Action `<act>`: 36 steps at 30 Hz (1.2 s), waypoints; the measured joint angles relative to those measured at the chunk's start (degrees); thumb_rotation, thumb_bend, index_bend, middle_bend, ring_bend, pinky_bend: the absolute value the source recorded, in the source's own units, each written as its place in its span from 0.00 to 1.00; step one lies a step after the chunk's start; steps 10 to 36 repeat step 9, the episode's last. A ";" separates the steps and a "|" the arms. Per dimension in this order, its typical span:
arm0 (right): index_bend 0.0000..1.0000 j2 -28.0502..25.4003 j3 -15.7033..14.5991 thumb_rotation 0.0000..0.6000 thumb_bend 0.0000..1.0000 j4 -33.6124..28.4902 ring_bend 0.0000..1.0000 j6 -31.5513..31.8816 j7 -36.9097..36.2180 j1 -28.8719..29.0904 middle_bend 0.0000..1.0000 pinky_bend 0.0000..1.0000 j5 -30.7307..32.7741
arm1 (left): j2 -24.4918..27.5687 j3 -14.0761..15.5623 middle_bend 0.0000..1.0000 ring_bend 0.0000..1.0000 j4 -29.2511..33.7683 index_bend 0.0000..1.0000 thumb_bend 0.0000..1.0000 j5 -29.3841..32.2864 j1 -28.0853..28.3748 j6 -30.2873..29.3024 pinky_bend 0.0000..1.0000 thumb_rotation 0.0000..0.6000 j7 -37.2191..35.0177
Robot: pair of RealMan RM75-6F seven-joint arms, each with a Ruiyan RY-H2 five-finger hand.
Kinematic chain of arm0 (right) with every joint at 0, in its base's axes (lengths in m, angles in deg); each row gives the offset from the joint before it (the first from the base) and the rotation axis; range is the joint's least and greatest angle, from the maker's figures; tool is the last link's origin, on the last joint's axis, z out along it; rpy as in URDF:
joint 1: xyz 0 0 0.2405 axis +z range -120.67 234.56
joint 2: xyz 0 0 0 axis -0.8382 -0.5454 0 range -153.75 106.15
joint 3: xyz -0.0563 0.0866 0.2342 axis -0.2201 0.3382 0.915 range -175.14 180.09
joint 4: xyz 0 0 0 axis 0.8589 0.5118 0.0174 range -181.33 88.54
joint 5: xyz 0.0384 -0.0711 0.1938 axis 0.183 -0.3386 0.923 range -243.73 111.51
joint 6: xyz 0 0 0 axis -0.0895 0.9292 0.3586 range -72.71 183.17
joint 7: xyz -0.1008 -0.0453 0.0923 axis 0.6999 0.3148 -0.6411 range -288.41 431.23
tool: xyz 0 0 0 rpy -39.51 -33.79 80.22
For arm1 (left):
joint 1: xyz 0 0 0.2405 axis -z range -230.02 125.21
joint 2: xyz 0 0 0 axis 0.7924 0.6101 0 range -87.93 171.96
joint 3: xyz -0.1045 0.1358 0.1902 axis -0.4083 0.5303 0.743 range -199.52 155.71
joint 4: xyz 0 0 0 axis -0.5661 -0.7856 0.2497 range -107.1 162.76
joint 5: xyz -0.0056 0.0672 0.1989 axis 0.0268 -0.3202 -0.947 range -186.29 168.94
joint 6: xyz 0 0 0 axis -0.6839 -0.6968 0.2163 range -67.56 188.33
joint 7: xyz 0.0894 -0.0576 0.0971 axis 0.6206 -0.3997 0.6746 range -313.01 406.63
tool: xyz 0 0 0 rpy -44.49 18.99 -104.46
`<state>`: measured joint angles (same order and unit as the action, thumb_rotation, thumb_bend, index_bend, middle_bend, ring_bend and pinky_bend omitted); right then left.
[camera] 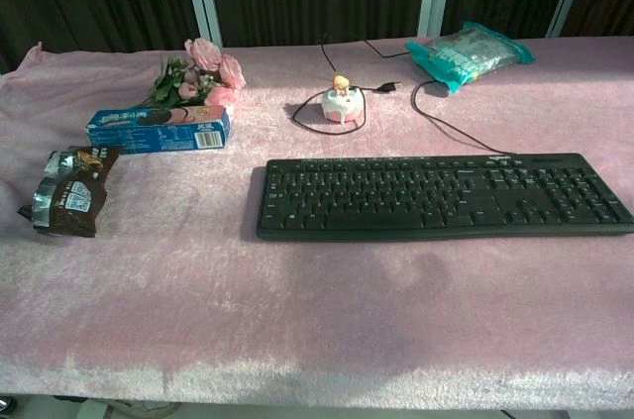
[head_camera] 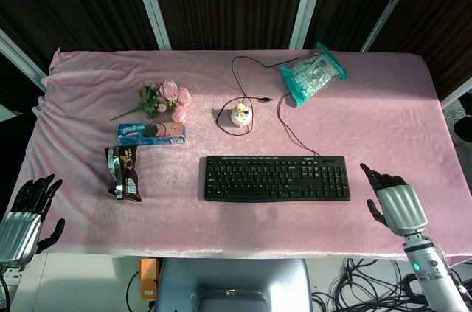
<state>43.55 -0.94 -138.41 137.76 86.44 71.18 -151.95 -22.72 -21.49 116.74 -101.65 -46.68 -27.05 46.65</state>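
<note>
Fingers of the left hand are spread and hold nothing, hanging off the desk's front left corner, well apart from everything on it. Nearest to it, by the left edge, lies a dark snack bag, then a blue cookie box with a bunch of pink roses just behind it. Toward the middle of the pink-covered desk sits a small cake-shaped toy ringed by a loose black cable. The black keyboard lies flat and square to the front edge, slightly right of centre. A teal packet rests near the back edge. The right hand hovers at the front right, just beside the keyboard's right end but apart from it, its fingers open and empty; the chest view does not show it. Judged from this, the step in hand is a release, with the hand standing clear of the keyboard. Any next move on the keyboard would call for closing that gap and settling the fingers on its right end without dragging the cable.
</note>
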 measured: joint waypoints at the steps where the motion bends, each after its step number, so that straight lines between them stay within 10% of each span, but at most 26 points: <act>1: 0.00 -0.21 -0.29 1.00 0.50 -0.16 0.20 1.91 -0.28 -1.10 0.21 0.39 -1.68 | 0.00 0.02 0.00 0.00 0.02 0.00 0.44 0.00 0.03 0.08 0.00 1.00 0.00; 36: 0.00 -0.93 -0.97 1.00 0.50 -0.64 0.19 2.27 -0.84 -3.83 0.19 0.38 -5.01 | -0.02 -0.05 0.00 0.00 0.02 0.00 0.44 0.24 0.36 0.67 0.00 1.00 0.05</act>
